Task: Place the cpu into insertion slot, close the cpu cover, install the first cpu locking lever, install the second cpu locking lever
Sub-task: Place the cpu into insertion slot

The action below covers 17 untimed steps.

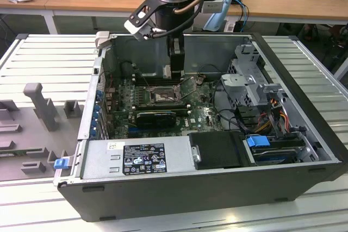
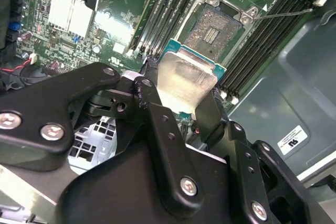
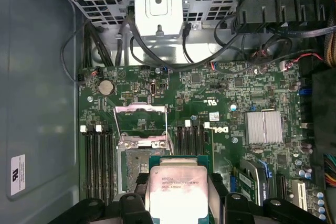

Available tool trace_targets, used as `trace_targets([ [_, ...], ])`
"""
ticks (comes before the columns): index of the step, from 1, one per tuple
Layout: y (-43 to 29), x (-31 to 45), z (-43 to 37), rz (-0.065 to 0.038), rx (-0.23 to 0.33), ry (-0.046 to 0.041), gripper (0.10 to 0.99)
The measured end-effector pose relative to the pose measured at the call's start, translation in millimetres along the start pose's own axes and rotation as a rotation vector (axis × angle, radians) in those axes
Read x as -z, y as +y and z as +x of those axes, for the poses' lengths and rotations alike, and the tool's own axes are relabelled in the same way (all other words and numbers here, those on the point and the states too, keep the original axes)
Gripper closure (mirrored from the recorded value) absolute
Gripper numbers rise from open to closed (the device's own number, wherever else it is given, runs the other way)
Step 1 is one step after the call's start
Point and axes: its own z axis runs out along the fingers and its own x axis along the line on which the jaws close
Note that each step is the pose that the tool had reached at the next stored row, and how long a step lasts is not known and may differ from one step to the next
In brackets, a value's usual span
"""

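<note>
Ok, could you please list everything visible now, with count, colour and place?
cpu: one, silvery-cream, held in the claw above the green board
insertion slot: one, brownish-gold field, on that board, uncovered
cpu cover: one, silver, raised open at the slot's edge
memory slots: several, black, on both sides of the slot
heat sink: one, silver, on the board
computer case: one, dark grey, open, on the slatted table
claw: one, black, shut on the cpu

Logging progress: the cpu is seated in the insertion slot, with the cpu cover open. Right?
No. The cpu is clamped in the gripper above the board, and the insertion slot lies bare, as the first wrist view shows. The cpu cover is open.
</note>
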Motion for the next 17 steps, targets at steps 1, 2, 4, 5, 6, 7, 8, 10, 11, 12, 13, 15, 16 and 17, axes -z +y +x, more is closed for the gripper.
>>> trace_targets([
  [1,0.0,-0.4,0.0,0.0,0.0,-0.0001,0.557],
  [2,-0.1,-1.2,0.0,0.0,0.0,-0.0001,0.557],
  [4,-0.2,-2.2,0.0,0.0,0.0,0.0,0.557],
  [5,-0.3,-3.0,-0.1,0.0,0.0,-0.0001,0.557],
  [6,-0.3,-3.5,-0.1,0.0,0.0,-0.0001,0.557],
  [7,-0.3,-3.8,-0.1,0.0,0.0,0.0,0.557],
  [8,-0.4,-4.8,-0.1,0.0,0.0,0.0001,0.557],
  [10,-0.6,-7.1,-0.1,0.0,0.0,0.0,0.557],
  [11,-0.7,-7.9,-0.1,0.0,0.0,0.0,0.557],
  [12,-0.8,-9.1,-0.1,0.0,0.0,0.0,0.557],
  [13,-0.9,-9.8,-0.1,0.0,0.0,-0.0001,0.557],
  [15,-0.9,-10.6,-0.1,0.0,0.0,-0.0002,0.557],
  [16,-1.0,-10.8,-0.1,0.0,0.0,-0.0003,0.557],
  [17,-1.0,-11.0,-0.1,0.0,0.0,-0.0002,0.557],
])
